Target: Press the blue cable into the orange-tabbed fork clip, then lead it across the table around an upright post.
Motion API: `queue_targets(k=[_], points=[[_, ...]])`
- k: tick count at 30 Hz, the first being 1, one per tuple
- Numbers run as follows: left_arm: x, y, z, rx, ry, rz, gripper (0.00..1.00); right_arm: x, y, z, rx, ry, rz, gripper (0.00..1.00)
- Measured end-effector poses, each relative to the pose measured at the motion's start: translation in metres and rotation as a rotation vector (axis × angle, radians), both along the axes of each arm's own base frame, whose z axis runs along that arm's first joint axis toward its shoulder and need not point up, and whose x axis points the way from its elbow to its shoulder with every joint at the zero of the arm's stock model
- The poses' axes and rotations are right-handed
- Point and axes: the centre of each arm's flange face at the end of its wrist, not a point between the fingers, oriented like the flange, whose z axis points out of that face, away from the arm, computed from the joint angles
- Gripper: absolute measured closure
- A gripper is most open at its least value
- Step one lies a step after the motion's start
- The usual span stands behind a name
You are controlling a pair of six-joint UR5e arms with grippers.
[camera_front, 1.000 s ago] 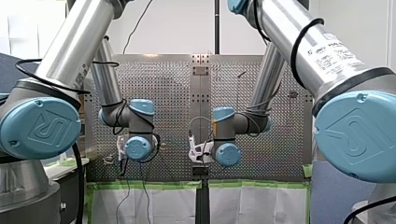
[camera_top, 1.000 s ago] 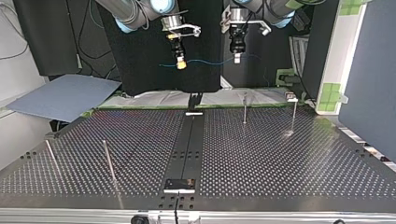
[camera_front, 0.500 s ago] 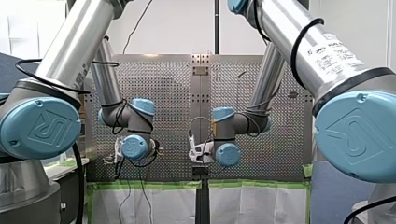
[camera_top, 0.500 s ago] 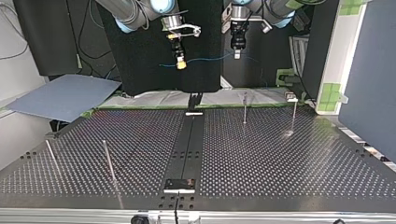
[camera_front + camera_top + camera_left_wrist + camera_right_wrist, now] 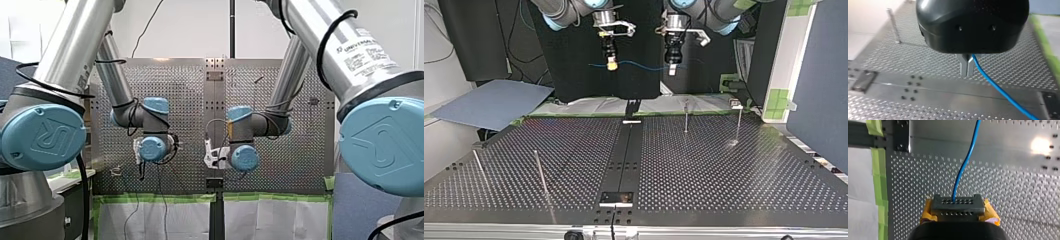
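Two-armed carry step, holding blue cable (image 5: 639, 64) aloft above bench (image 5: 724, 170), fingers of left gripper (image 5: 672, 71) and right gripper (image 5: 611, 65) clamped on it; next, probably lowering to fork clip, unseen here.

Two arms come in over one perforated worktop (image 5: 724, 175): my left arm (image 5: 75, 55) and my right arm (image 5: 345, 55); each carries one end effector, so two in all, my left end effector (image 5: 672, 70) and my right end effector (image 5: 612, 64); one blue cable (image 5: 639, 65) is in sight; four upright posts stand on the worktop in the top view, two at its right, the far post (image 5: 686, 117) and the outer post (image 5: 739, 125), and two at its left, the inner post (image 5: 540, 172) and the edge post (image 5: 479, 169); one dark centre strip (image 5: 624, 160) crosses the worktop; one blue-grey sheet (image 5: 494, 102) lies beside it.
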Motion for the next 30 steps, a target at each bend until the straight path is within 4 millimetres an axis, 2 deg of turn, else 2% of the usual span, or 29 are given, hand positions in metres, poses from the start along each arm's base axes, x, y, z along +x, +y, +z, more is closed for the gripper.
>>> queue_targets(k=[5,10,15,21,30], points=[[-0.002,0.017,-0.015,-0.040,0.018,0.008,1.00,0.001,-0.007,0.012,-0.015,-0.057,-0.034,1.00],[-0.008,0.035,-0.035,-0.068,0.056,0.012,1.00,0.010,-0.015,0.005,-0.024,-0.102,-0.031,1.00],[-0.003,0.045,-0.050,-0.091,0.070,0.016,1.00,0.023,-0.024,-0.005,-0.038,-0.139,-0.004,1.00],[0.011,0.057,-0.062,-0.097,0.062,0.035,1.00,0.037,-0.031,-0.021,-0.034,-0.155,0.027,1.00],[0.052,0.070,-0.072,-0.151,0.002,0.072,1.00,0.049,-0.039,-0.049,-0.010,-0.153,0.040,1.00]])
